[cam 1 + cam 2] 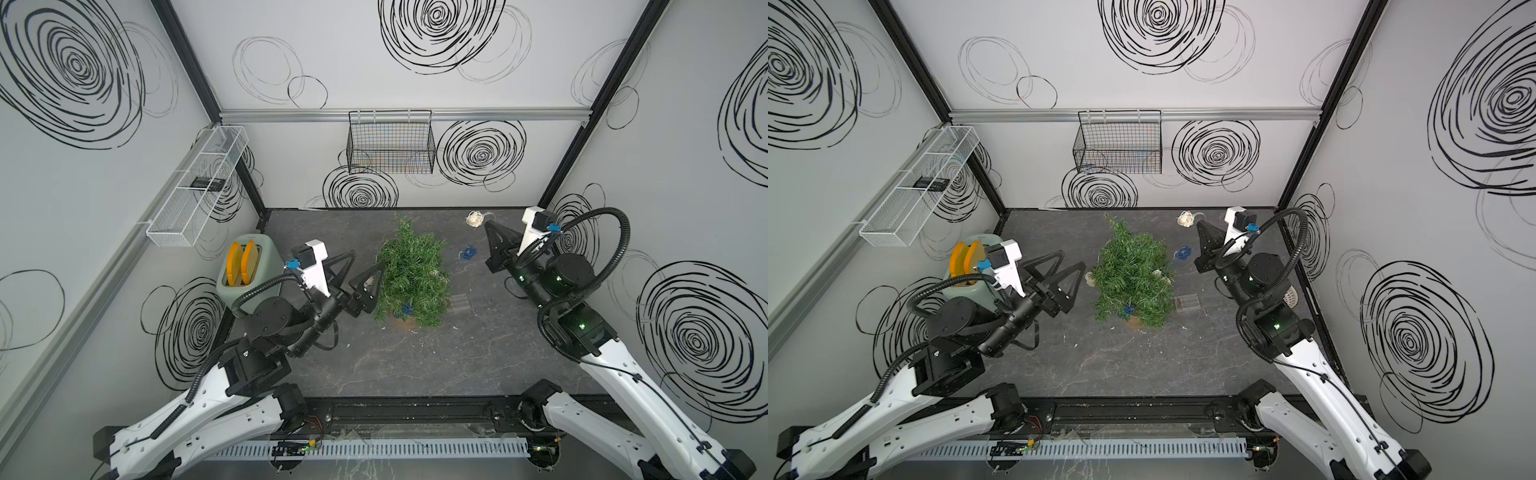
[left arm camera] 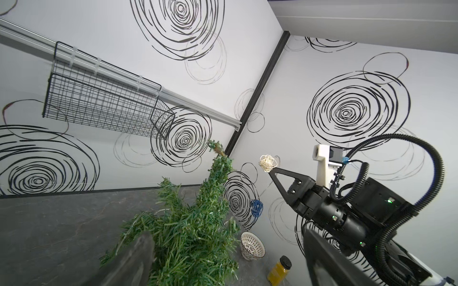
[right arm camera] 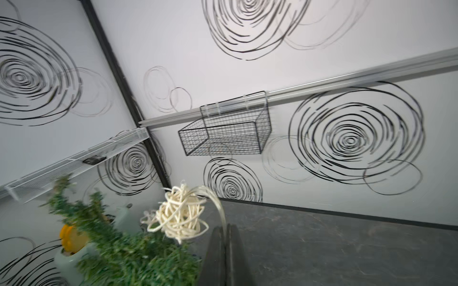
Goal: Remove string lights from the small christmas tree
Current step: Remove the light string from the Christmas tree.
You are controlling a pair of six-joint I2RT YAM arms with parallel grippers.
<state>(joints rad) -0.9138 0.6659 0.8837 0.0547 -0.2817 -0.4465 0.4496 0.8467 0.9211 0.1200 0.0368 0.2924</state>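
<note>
The small christmas tree [image 1: 411, 278] [image 1: 1133, 278] stands mid-table, green and bushy. The string lights [image 1: 472, 218] run off it to the right. My right gripper [image 1: 487, 222] [image 3: 226, 226] is shut on their thin pale wire, just below a cream woven ball [image 3: 181, 218] [image 2: 267, 163]. A blue ball [image 1: 468, 252] [image 2: 256, 208] hangs on the wire between gripper and tree. Another blue ball [image 1: 1128, 309] sits in the low branches near the base. My left gripper [image 1: 368, 259] [image 2: 226, 232] is open at the tree's left side, holding nothing.
A green toaster [image 1: 245, 270] with yellow slices stands behind my left arm. A white perforated bowl [image 2: 252, 246] and a yellow jar [image 2: 278, 271] sit by the right wall. A small clear box [image 1: 459, 301] lies right of the tree. A black wire basket [image 1: 390, 143] hangs on the back wall.
</note>
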